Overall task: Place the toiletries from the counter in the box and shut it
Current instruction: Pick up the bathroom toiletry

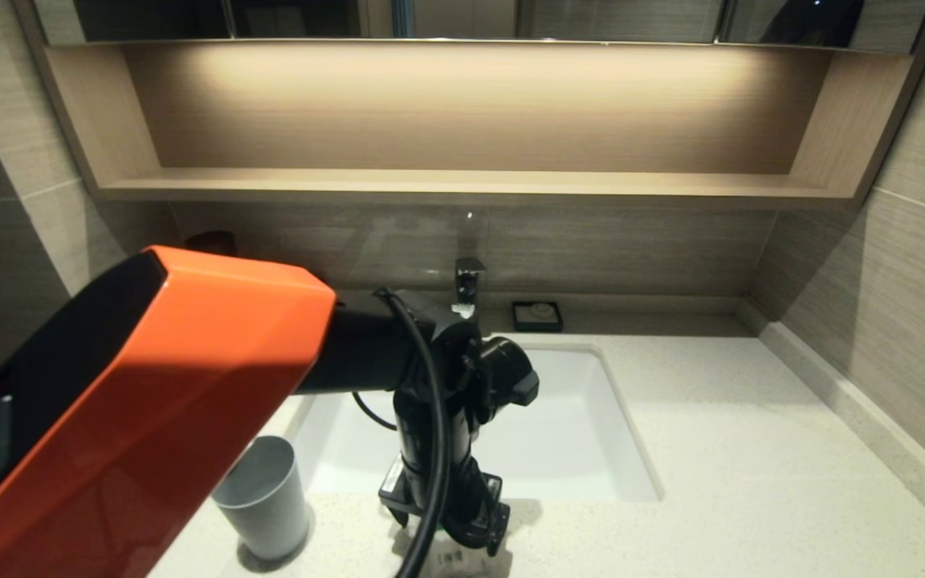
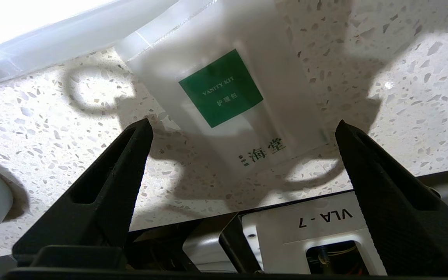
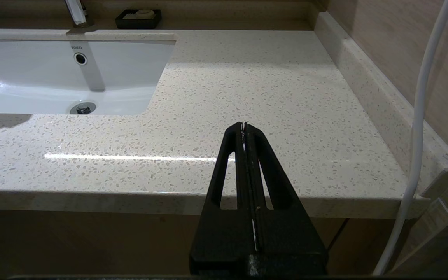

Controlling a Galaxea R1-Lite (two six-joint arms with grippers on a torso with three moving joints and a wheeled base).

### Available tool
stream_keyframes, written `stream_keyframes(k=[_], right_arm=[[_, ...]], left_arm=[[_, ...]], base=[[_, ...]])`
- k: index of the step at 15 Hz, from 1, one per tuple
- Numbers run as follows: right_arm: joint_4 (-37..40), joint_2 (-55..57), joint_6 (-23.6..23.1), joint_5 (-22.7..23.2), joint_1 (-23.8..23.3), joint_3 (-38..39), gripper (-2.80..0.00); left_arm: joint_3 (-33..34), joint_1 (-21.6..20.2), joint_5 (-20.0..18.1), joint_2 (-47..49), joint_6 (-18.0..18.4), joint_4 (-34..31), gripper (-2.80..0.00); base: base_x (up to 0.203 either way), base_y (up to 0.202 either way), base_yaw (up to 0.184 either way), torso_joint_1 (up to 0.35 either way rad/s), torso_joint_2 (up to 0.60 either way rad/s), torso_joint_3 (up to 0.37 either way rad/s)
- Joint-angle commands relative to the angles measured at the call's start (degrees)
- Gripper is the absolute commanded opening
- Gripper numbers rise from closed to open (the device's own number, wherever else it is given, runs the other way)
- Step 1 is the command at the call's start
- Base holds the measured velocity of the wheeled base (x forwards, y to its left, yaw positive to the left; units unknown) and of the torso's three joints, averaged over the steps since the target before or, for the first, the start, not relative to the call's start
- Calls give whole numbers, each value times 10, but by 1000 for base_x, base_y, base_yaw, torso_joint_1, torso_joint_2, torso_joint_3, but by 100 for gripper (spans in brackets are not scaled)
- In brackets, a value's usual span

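One vanity-kit sachet [image 2: 224,97] is lying flat on the counter [image 2: 403,97] at centre frame in the left wrist view, its far end reaching the sink [image 2: 53,35] rim at upper left. Straddling it from above, the left claw [image 2: 243,128] is spreading its fingers [image 2: 130,155] fully wide, gripping nothing. A grey cup [image 1: 263,498] is standing at lower left of the head view. The right claw [image 3: 244,128] is sitting clenched and empty at lower centre, facing a broad bare stretch of counter running to the right wall.
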State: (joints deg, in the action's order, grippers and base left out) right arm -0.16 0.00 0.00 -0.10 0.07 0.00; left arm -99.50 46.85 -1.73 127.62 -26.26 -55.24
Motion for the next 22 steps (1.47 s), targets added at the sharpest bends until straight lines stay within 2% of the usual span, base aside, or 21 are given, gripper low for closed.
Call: stream_keyframes(k=[1, 22], right_arm=[[0, -1, 0, 0, 0, 0, -280], [0, 0, 0, 0, 0, 0, -280]], left_arm=[[0, 0, 1, 2, -2, -3, 0], [3, 0, 8, 10, -4, 1, 0]], base=[[0, 0, 0, 0, 0, 0], [0, 0, 0, 0, 0, 0]])
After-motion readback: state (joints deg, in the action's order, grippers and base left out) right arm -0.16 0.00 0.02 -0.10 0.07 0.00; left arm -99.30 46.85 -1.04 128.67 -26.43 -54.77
